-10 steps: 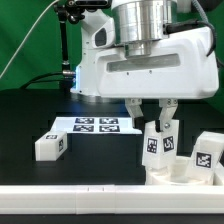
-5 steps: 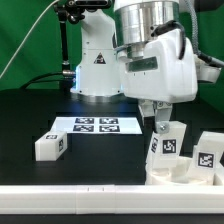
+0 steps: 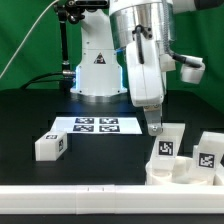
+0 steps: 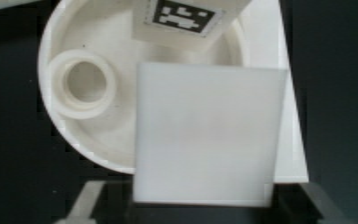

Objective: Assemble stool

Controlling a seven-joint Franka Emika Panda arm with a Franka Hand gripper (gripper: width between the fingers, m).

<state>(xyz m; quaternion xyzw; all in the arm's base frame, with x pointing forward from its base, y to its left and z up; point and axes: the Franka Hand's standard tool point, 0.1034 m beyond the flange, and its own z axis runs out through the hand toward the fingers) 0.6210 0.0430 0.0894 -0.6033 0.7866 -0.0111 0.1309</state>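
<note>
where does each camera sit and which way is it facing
Exterior view: off the arm, low beside the table, looking across the white rail toward the robot's base; the arm and hand show.
Wrist view: on the wrist, looking along the fingers onto the seat; only the fingers show.
Shared: the leg clamped in the hand, and the seat under it.
</note>
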